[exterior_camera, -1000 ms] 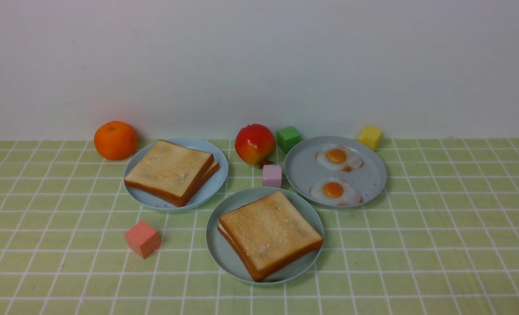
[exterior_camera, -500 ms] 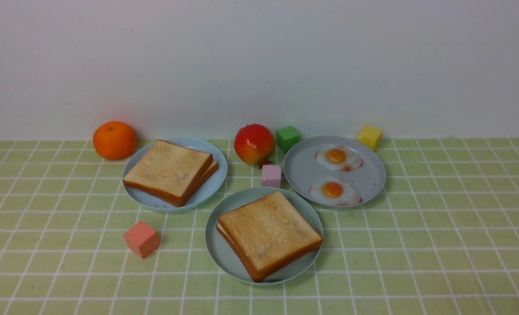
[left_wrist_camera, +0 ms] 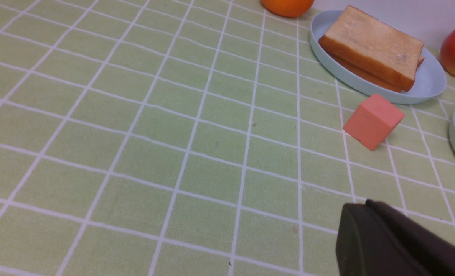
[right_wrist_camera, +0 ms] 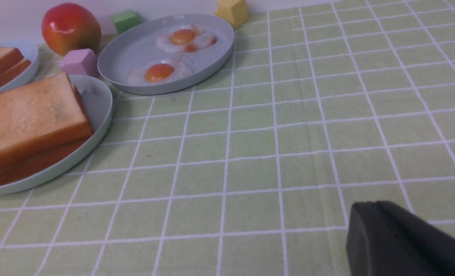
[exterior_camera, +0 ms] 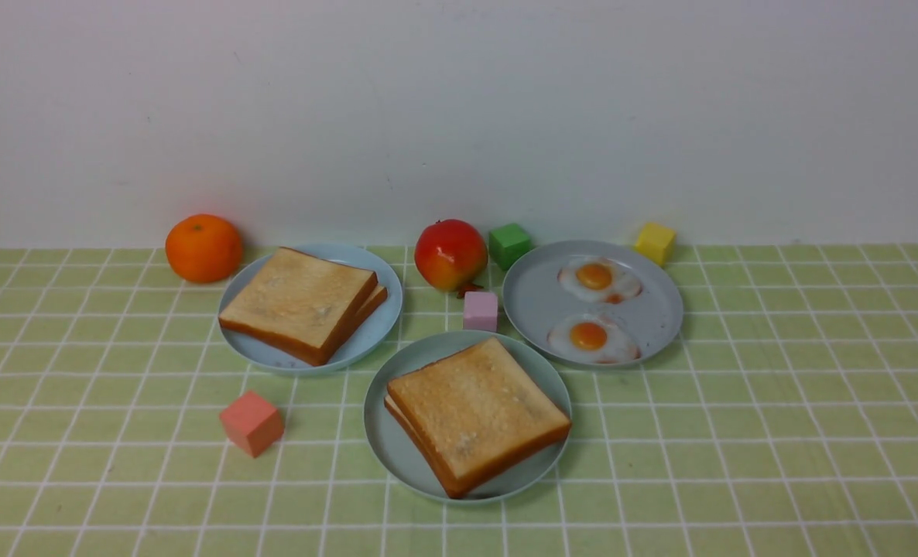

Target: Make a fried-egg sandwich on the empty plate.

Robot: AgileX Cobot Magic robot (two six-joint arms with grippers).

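Two golden toast slices lie stacked as a sandwich (exterior_camera: 478, 414) on the pale mint-green plate (exterior_camera: 378, 445) at the front middle. Only a thin pale sliver shows between the slices, so a fried egg inside is hidden. Two more fried eggs (exterior_camera: 589, 338) (exterior_camera: 598, 278) lie on the grey-blue plate (exterior_camera: 536, 302) behind it to the right. Neither arm shows in the front view. My left gripper (left_wrist_camera: 360, 205) hangs shut over bare cloth, near the salmon cube (left_wrist_camera: 372, 120). My right gripper (right_wrist_camera: 367, 205) is shut and empty over bare cloth, to the right of the sandwich (right_wrist_camera: 28, 119).
A light-blue plate (exterior_camera: 385, 325) with two more toast slices (exterior_camera: 300, 302) stands at the back left. Behind the plates, by the wall, are an orange (exterior_camera: 204, 247), an apple (exterior_camera: 451, 254), a green cube (exterior_camera: 510, 244) and a yellow cube (exterior_camera: 655, 243). A pink cube (exterior_camera: 481, 310) sits between the plates.
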